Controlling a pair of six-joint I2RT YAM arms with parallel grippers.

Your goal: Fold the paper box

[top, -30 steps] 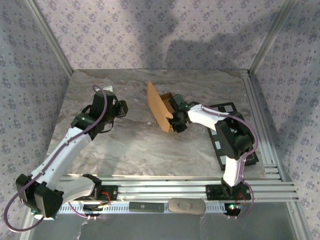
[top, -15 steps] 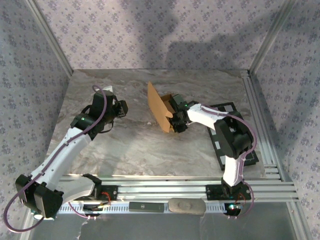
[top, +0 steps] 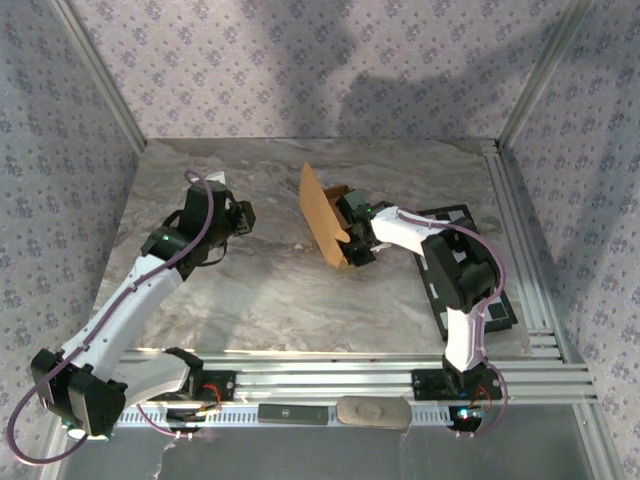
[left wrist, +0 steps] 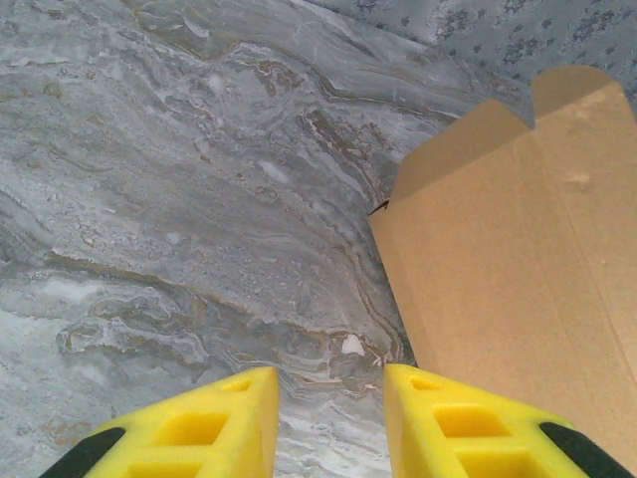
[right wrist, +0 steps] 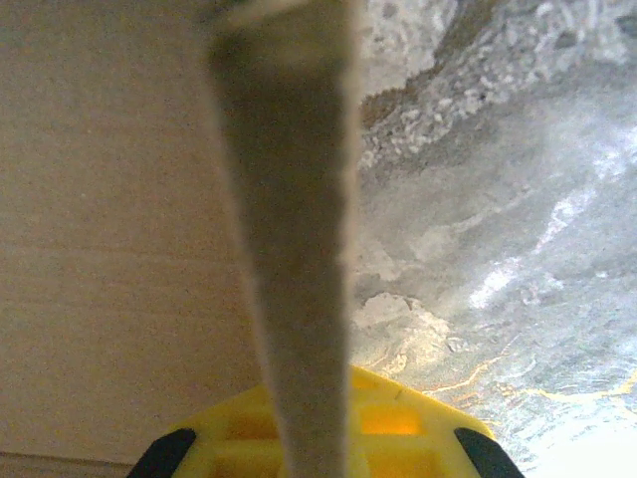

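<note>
The paper box [top: 322, 222] is tan cardboard, standing partly raised in the middle of the table with one large panel tilted up. My right gripper [top: 352, 243] is at its right side, shut on a cardboard wall. In the right wrist view that wall's edge [right wrist: 294, 249] runs straight out from between the yellow fingers [right wrist: 418, 418], with the broad panel [right wrist: 109, 249] to the left. My left gripper [top: 248, 217] hovers left of the box, open with only bare table between its fingers [left wrist: 199, 428]. The box panel [left wrist: 518, 259] stands just right of them, apart from them.
A black-and-white checkered board [top: 500, 312] lies at the right under my right arm. The marble tabletop [top: 260, 290] stretches to the front and left. Patterned walls and metal frame posts close in the back and sides, and an aluminium rail [top: 330, 375] runs along the near edge.
My right gripper has closed onto the cardboard wall, and the raised panel has shifted slightly to the right. The left arm has stayed where it was.
</note>
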